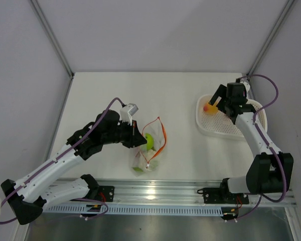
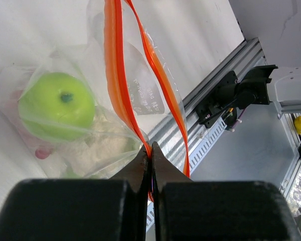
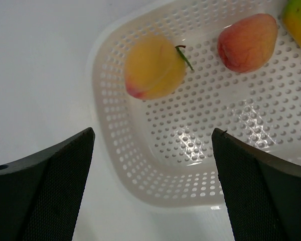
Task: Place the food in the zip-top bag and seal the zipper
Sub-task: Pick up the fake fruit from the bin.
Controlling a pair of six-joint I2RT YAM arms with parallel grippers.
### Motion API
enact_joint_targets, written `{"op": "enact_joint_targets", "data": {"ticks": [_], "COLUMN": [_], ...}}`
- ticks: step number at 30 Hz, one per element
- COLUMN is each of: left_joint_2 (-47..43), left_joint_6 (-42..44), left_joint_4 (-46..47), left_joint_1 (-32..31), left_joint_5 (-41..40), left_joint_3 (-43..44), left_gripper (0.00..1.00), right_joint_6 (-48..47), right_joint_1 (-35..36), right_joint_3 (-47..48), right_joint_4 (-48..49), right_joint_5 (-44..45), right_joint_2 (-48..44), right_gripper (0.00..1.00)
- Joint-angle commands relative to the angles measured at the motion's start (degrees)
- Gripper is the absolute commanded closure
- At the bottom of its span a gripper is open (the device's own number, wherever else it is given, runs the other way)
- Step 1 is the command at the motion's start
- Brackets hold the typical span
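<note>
The clear zip-top bag (image 1: pixel 147 153) lies mid-table with its mouth held open as a loop of red-orange zipper (image 1: pixel 162 133). My left gripper (image 1: pixel 139 141) is shut on the zipper's left edge. In the left wrist view the black jaws (image 2: pixel 150 154) pinch the strip (image 2: pixel 114 75). Inside the bag sit a green apple (image 2: pixel 56 105) and a whitish piece (image 2: pixel 98 146). My right gripper (image 1: pixel 215 101) hangs open over the white basket's left end. In the right wrist view, its fingertips (image 3: pixel 153 131) frame a yellow-orange fruit (image 3: pixel 154 67), beside a reddish fruit (image 3: pixel 247 42) and a yellow-green one (image 3: pixel 298 22).
The white perforated basket (image 1: pixel 226 129) stands at the right rear of the table, its rim (image 3: pixel 115 165) just below my right fingers. An aluminium rail (image 1: pixel 165 193) runs along the near edge. Grey walls close in the left, the back and the right.
</note>
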Motion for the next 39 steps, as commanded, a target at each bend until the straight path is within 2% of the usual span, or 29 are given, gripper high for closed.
{"op": "enact_joint_targets", "data": {"ticks": [1, 6, 25, 33, 39], "left_joint_2": [0.01, 0.36, 1.94, 2.38, 2.38], "left_joint_6": [0.15, 0.15, 0.33, 0.51, 0.42], "left_joint_4": [1.46, 1.46, 2.07, 1.72, 1.81], "left_joint_1": [0.54, 0.63, 1.25, 1.60, 1.69], "left_joint_5": [0.66, 0.58, 1.63, 1.54, 1.63], "left_joint_3": [0.77, 0.77, 0.77, 0.77, 0.33], "left_gripper": [1.00, 1.00, 0.99, 0.99, 0.99], "right_joint_6": [-0.37, -1.16, -1.16, -0.20, -1.51], "right_joint_1": [-1.76, -2.38, -4.58, -4.66, -6.33], "right_joint_3": [-0.25, 0.19, 1.77, 1.87, 1.16], "right_joint_4": [7.76, 12.42, 20.51, 22.44, 23.58], "right_joint_5": [-0.22, -0.39, -6.19, -7.86, -8.39], "right_joint_2": [4.74, 10.03, 25.50, 29.55, 30.08], "right_gripper": [0.01, 0.00, 0.01, 0.01, 0.05]}}
